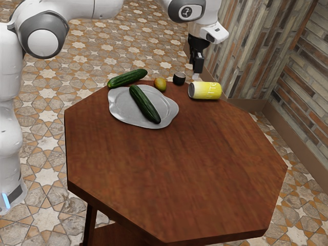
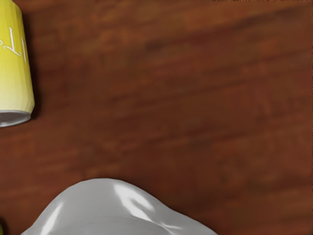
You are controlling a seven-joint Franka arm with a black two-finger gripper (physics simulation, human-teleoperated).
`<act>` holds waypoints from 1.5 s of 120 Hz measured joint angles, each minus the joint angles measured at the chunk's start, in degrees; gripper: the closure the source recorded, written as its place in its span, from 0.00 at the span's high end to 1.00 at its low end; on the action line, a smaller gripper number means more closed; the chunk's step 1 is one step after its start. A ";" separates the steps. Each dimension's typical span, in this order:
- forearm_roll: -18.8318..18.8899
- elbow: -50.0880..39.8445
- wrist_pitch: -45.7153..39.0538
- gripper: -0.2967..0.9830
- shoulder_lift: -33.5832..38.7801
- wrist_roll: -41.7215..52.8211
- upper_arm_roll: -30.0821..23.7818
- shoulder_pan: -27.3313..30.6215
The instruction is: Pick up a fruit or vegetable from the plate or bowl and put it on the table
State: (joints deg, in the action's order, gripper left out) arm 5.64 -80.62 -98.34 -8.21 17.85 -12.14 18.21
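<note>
The exterior view gives the whole layout: a dark green cucumber [image 1: 145,104] lies on the grey, wavy-edged plate [image 1: 119,108], which rests on the brown wooden octagonal desk [image 1: 174,174]. A second green cucumber [image 1: 127,78] lies just beside the plate, near a yellow-green round fruit [image 1: 160,84], a small black cup-like object [image 1: 179,78] and a yellow cylindrical can [image 1: 206,90] on its side. There too, the black gripper [image 1: 196,73] hangs near the can and apart from the cucumbers; whether it is spread or pressed together I cannot tell. The wrist view adds close detail: the can's grey metal end, its pale lettering and bright highlights along the plate's curved rim.
</note>
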 joint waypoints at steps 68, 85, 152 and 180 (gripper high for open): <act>-8.73 -0.16 10.23 0.77 0.25 -22.61 0.04 0.41; -14.54 -0.72 14.18 0.77 -0.52 -37.10 -0.23 6.38; -6.39 -28.76 4.62 0.77 18.55 -81.23 5.68 2.65; -5.98 -37.08 -4.39 0.77 22.49 -87.79 5.79 5.11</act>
State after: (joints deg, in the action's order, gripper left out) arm -0.34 -117.70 -102.73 14.28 -69.94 -6.35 23.33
